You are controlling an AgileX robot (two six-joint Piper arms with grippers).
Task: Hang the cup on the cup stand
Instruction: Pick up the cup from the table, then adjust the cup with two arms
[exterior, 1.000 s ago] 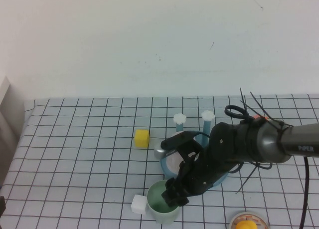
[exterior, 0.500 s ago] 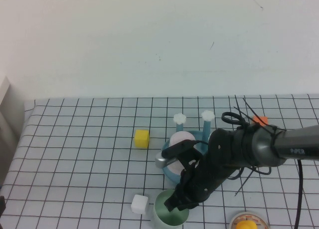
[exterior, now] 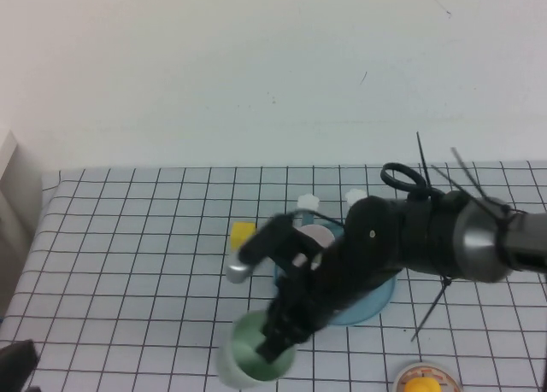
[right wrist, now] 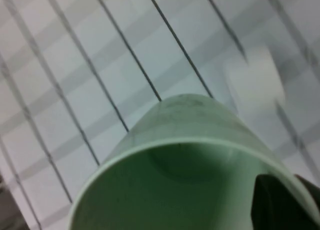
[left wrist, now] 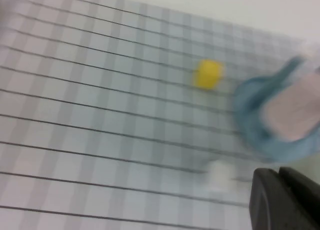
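**Supervisor:** Cup stand status first, then work down.

**Operator:** Cup stand point(exterior: 376, 298): I see its round blue base sitting on the gridded tabletop point(exterior: 128, 238) near the middle, half covered by my right arm. A pale pink cup point(exterior: 314, 236) sits on it already. Two white peg caps point(exterior: 308, 201) show behind the arm; I judge those pegs free.

**Supervisor:** And the cup?

**Operator:** The cup point(exterior: 248, 353), mint green, is at the near edge of the tabletop, in front of the stand and to its left, mouth up and tilted. My right tool point(exterior: 278, 345) is clamped over its rim, one finger point(right wrist: 285, 202) inside the wall in the right wrist view. I cannot tell whether the base has left the tabletop.

**Supervisor:** Left tool?

**Operator:** Left tool point(left wrist: 285, 200) is fully closed, holding nothing, moving in at the left side, apart from the work.

**Supervisor:** Progress?

**Operator:** Grasp done, by my judgement. Remaining: lift, invert, carry over a free peg, lower, release. A yellow block point(exterior: 242, 232) lies just left of the stand, outside the likely path.
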